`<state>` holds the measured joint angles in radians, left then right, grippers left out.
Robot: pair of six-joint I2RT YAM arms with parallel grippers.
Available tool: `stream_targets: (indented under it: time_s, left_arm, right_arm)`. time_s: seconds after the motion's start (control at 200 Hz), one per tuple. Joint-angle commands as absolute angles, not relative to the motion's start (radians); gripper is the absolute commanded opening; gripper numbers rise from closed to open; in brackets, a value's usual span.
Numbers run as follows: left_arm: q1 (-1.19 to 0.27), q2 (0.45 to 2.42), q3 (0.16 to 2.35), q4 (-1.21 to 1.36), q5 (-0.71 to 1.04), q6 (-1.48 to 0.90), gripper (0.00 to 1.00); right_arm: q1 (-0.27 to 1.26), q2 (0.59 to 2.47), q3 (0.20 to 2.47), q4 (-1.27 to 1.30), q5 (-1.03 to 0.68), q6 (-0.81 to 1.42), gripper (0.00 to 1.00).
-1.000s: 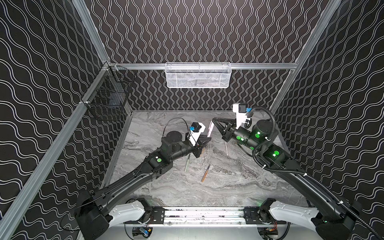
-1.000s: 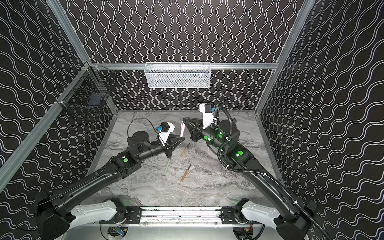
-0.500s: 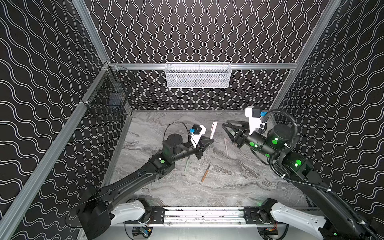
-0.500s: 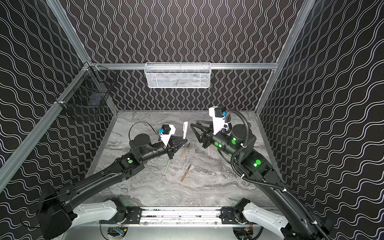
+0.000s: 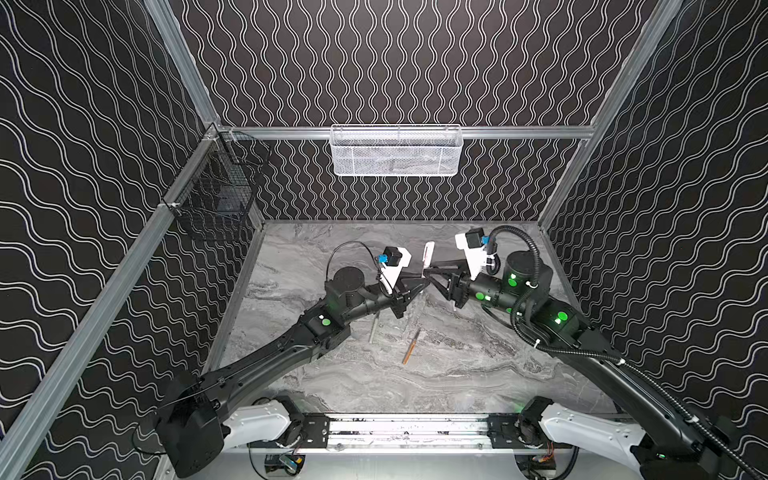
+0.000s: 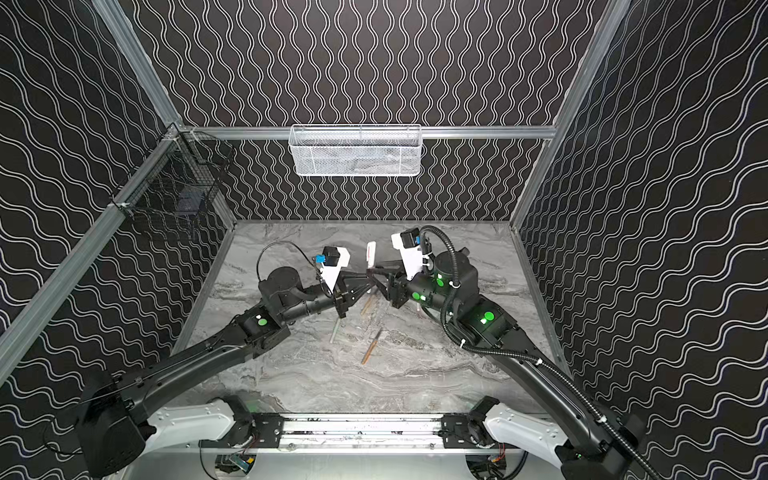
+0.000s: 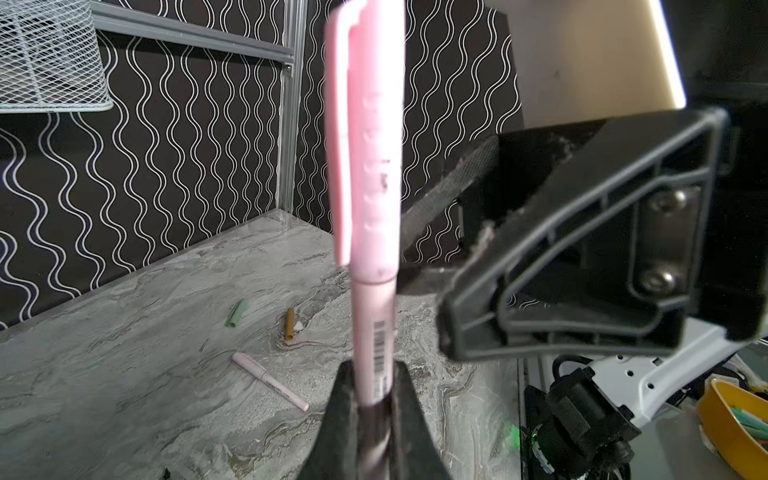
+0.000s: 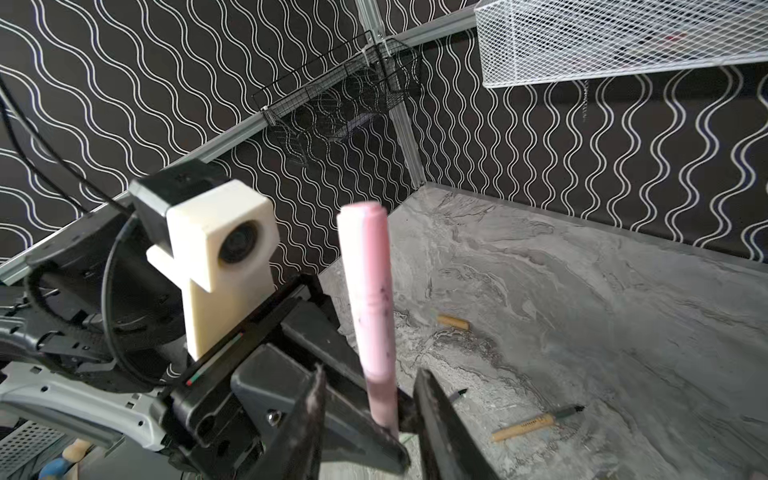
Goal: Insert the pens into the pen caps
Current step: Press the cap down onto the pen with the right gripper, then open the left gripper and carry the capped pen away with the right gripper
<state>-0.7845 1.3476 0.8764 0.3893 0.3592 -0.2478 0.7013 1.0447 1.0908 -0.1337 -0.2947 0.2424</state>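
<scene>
Both arms meet over the middle of the marbled bench [image 5: 457, 374].

- Left hand [image 7: 372, 374]: clamped tight on the lower barrel of a pale pink pen [image 5: 428, 257]. The pen stands upright, well clear of the surface.
- Pink cap [image 7: 365, 145]: seated on the pen's upper end. In the left wrist view the seam between cap and barrel shows just above the barcode.
- Right hand [image 8: 370, 372]: narrowly parted, one finger on either side of the same pen. A gap shows on both sides, so it straddles the pen without gripping.
- In both top views the tips of the two hands nearly touch below the cap.

Loose on the bench:
- A tan-orange pen [image 5: 410, 346], uncapped with its dark tip bare, lies toward the front.
- A pale pen [image 5: 374, 328] lies just left of it with its upper end under the left arm. I can't call its colour from here.
- In the left wrist view, a green cap [image 7: 237, 313] and a tan-orange cap [image 7: 289, 325] lie near each other but not touching.
- A second pink pen [image 7: 270, 380], capped, lies flat near them.

A white mesh basket [image 5: 395, 151] hangs on the back wall.
</scene>
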Motion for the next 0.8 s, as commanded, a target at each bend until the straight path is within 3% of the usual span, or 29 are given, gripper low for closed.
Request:
stream_targets:
  time_s: [0.0,0.285,0.315,0.37,0.496,0.796]
  left_arm:
    - [-0.782,1.355,0.871,0.449,0.382,-0.275,0.00]
    - [-0.782,1.359,0.871,0.459,0.389,-0.299,0.00]
    - [-0.782,1.358,0.870,0.455,0.381,-0.299,0.05]
    - [-0.782,1.350,0.868,0.445,0.350,-0.299,0.29]
    - [-0.781,1.322,0.865,0.409,0.264,-0.294,0.67]
    - [-0.783,1.211,0.857,0.297,-0.066,-0.296,0.91]
  right_arm:
    - [0.703,1.063,1.087,-0.057,-0.316,0.244,0.32]
    - [0.703,1.102,1.103,-0.010,-0.322,0.268,0.07]
    - [0.703,1.099,1.100,-0.002,-0.315,0.272,0.06]
    - [0.703,1.092,1.097,0.012,-0.294,0.281,0.05]
    - [0.703,1.089,1.134,0.009,-0.222,0.283,0.04]
    - [0.639,1.104,1.287,-0.119,0.026,0.253,0.04]
